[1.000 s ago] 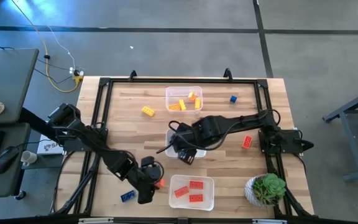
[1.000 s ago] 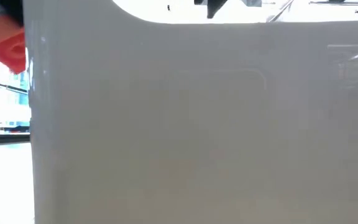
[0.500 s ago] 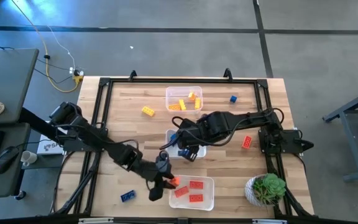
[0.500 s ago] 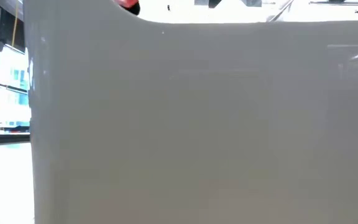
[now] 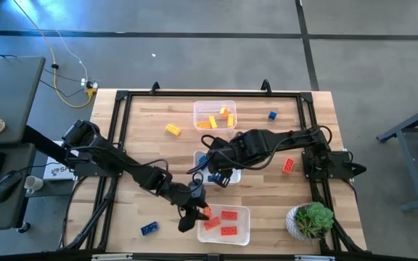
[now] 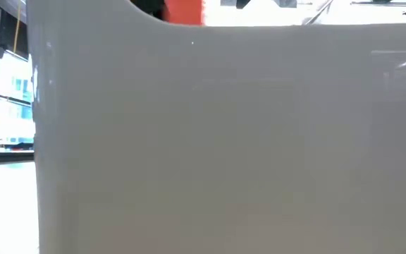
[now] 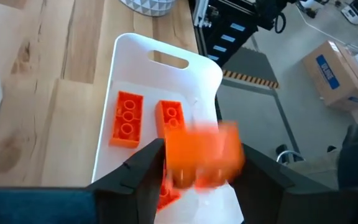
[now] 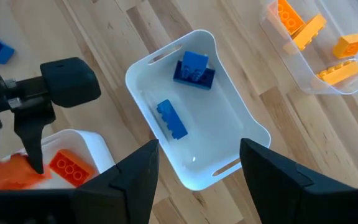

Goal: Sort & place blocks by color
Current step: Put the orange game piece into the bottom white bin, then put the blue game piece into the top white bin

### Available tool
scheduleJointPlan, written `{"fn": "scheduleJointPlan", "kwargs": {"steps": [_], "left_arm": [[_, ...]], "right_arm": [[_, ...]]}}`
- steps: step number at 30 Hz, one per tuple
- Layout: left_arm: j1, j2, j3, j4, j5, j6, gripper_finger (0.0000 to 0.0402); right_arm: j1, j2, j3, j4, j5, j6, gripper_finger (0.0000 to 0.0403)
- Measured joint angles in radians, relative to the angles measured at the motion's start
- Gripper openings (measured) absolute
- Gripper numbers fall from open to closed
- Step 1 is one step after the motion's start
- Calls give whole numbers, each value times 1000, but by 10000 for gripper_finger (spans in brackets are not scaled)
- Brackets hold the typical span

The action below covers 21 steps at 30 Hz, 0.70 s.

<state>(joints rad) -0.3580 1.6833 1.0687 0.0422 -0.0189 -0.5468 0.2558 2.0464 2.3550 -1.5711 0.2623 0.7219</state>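
Observation:
My left gripper (image 5: 194,214) (image 7: 201,149) hangs open over the left end of the near white tub (image 5: 244,217) (image 7: 138,46). A red block (image 7: 202,154) shows blurred between its fingers, above the tub floor; the low view catches it at the top edge (image 6: 184,10). Red blocks (image 7: 127,118) lie flat in that tub. My right gripper (image 5: 220,174) (image 8: 197,146) is open above the middle tub (image 8: 225,134), which holds three blue blocks (image 8: 194,67). Loose blocks lie on the table: yellow (image 5: 173,129), blue (image 5: 272,114), red (image 5: 288,165), blue (image 5: 149,228). My left gripper has the red block (image 7: 202,154) in the gap between its two fingers, which point down over the tub. The block is smeared while the fingers (image 7: 143,163) are sharp. I cannot tell whether either finger touches it.
A far tub (image 5: 232,107) holds several yellow blocks. A potted plant (image 5: 310,220) stands at the near right corner. A black frame (image 5: 119,130) runs around the tabletop. The near tub's wall (image 6: 224,141) fills the low view.
My left gripper has carried the red block toward the table's right, from beside the near tub to over its left end, and has slowed there. In the low view the block has passed from the left side to the middle along the tub's top rim.

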Motion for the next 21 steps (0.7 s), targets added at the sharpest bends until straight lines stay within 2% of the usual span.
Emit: {"fn": "scheduleJointPlan", "kwargs": {"steps": [13,21], "left_arm": [[20,1,0,0,17,-2,204],[80,-36,0,-52,117,0,203]], "right_arm": [[0,0,0,0,-2,6,210],[0,0,0,0,-76,-76,210]]}}
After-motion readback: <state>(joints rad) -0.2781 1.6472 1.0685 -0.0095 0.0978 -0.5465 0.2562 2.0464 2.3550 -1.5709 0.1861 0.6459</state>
